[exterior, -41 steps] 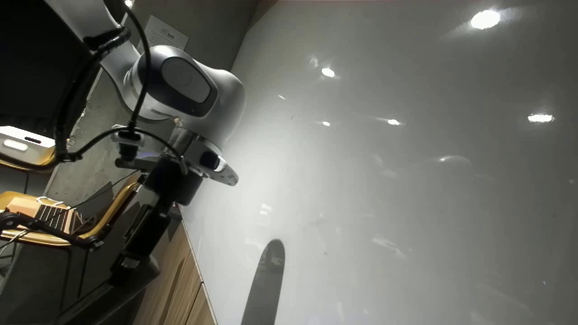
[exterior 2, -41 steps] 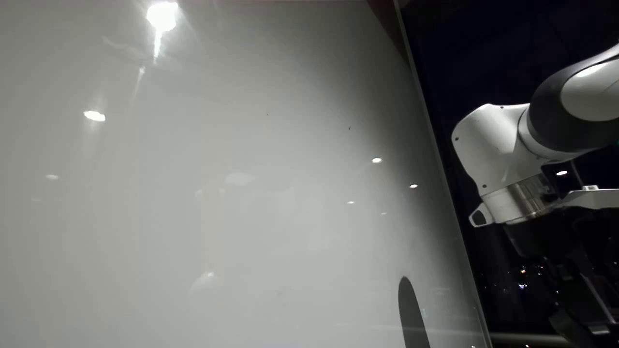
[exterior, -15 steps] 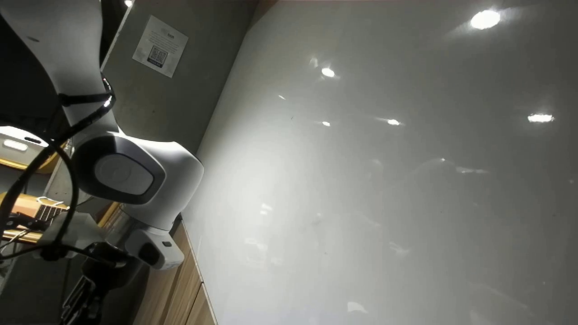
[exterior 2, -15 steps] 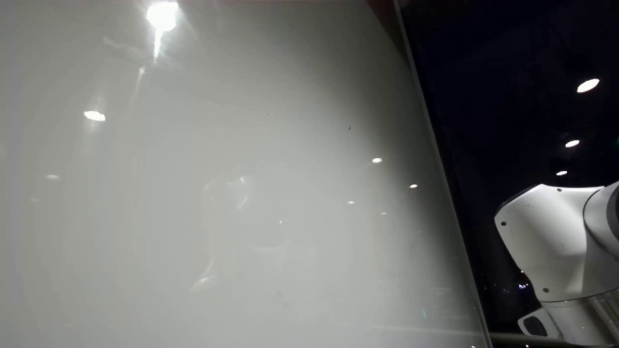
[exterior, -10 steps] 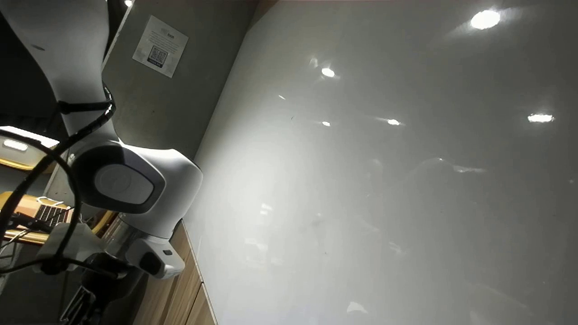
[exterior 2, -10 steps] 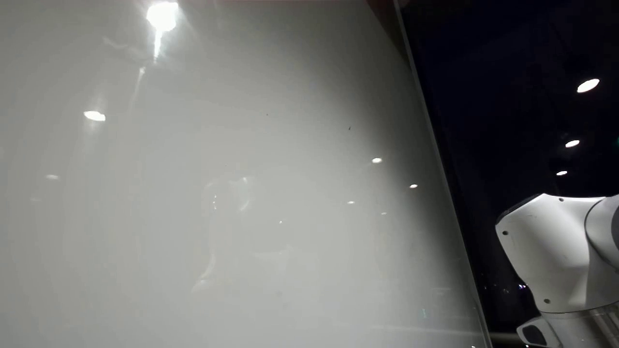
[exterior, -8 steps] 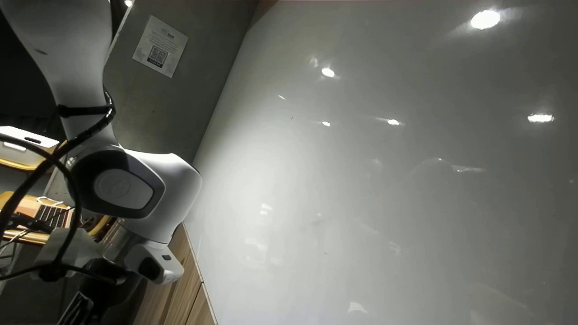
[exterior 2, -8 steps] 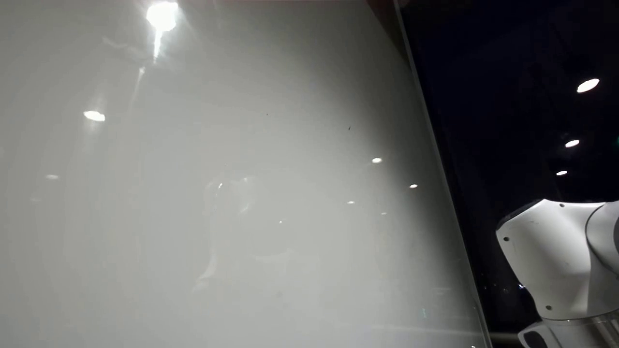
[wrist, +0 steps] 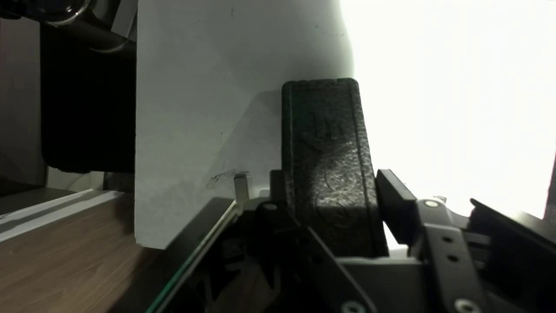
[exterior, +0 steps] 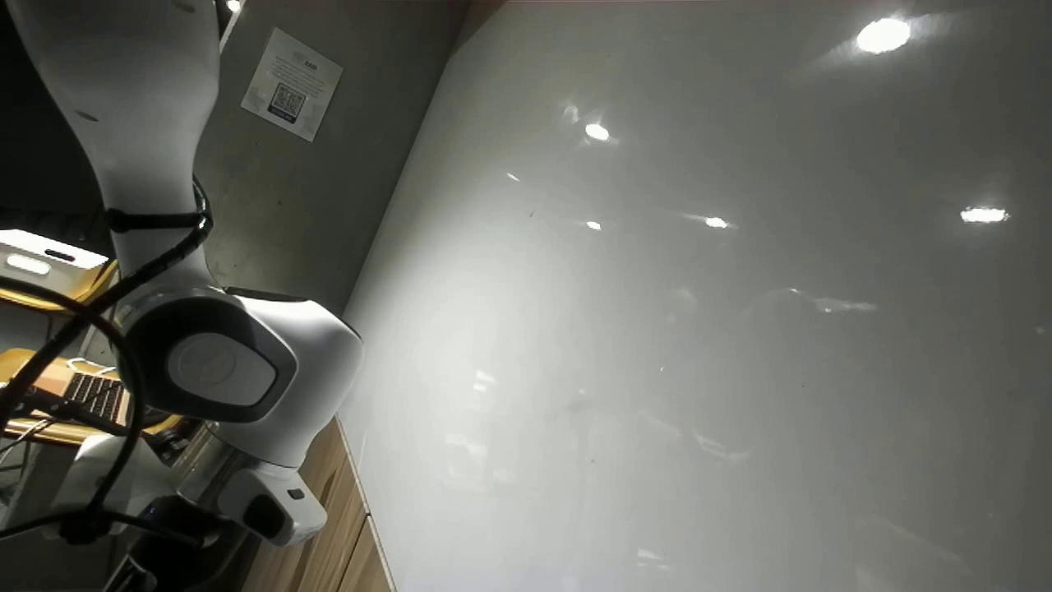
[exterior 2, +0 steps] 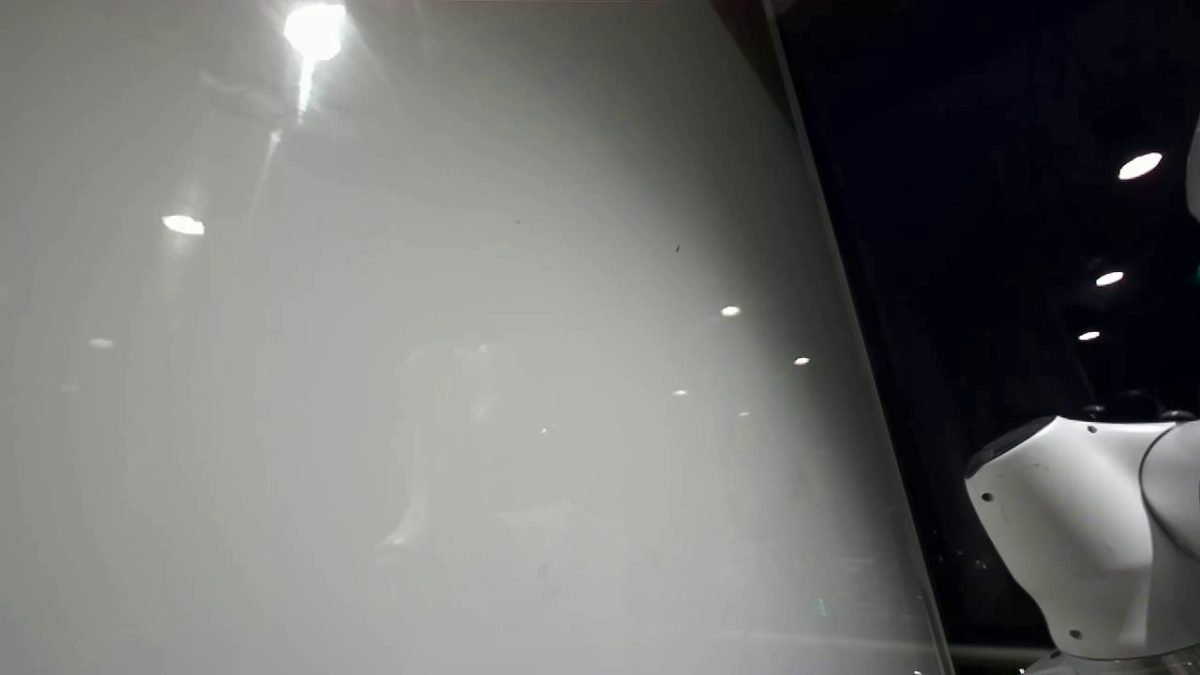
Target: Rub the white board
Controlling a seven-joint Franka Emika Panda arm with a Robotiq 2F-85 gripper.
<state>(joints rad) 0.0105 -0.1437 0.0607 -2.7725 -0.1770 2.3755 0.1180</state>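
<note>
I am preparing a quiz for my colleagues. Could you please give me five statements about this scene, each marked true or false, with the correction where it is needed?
1. The fingers hold a dark block. True.
2. The dark block is ball-shaped. False: it is oblong.
3. In both exterior views, bright reflections show on the white board. True.
4. The printed paper is fixed on the white board. False: the printed paper is on the grey wall.
5. The arm fills the centre of both exterior views. False: in each, the arm is at one side.
</note>
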